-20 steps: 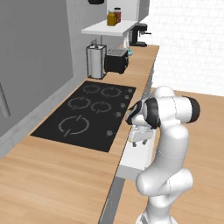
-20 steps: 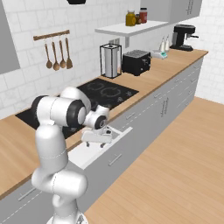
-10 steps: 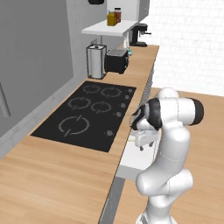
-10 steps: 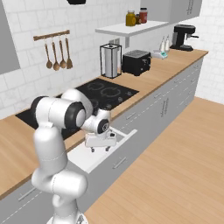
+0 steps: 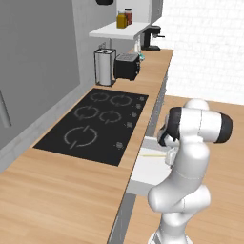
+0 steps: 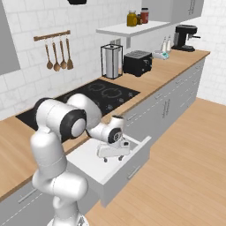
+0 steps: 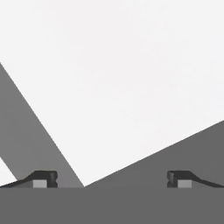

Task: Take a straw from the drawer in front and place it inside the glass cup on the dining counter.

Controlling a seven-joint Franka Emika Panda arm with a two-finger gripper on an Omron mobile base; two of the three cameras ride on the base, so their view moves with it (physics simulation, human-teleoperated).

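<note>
The gripper (image 6: 114, 153) hangs low inside the open drawer (image 6: 118, 171) at centre frame in the right base view, its jaws spread wide and holding nothing; in the hand view the two fingertips (image 7: 43, 179) stand far apart at the bottom corners over the drawer's white floor. The straw (image 5: 153, 155) lies flat on that floor at centre right of the left base view, just beside the hand, its long axis running nearly level across the frame. No writing can be read anywhere. The drawer juts from grey cabinets under a light wooden worktop (image 5: 57, 190) with a black cooktop (image 5: 95, 124); further back stand a toaster (image 6: 137, 62) and coffee machine (image 6: 185, 36) against white tiled wall.
</note>
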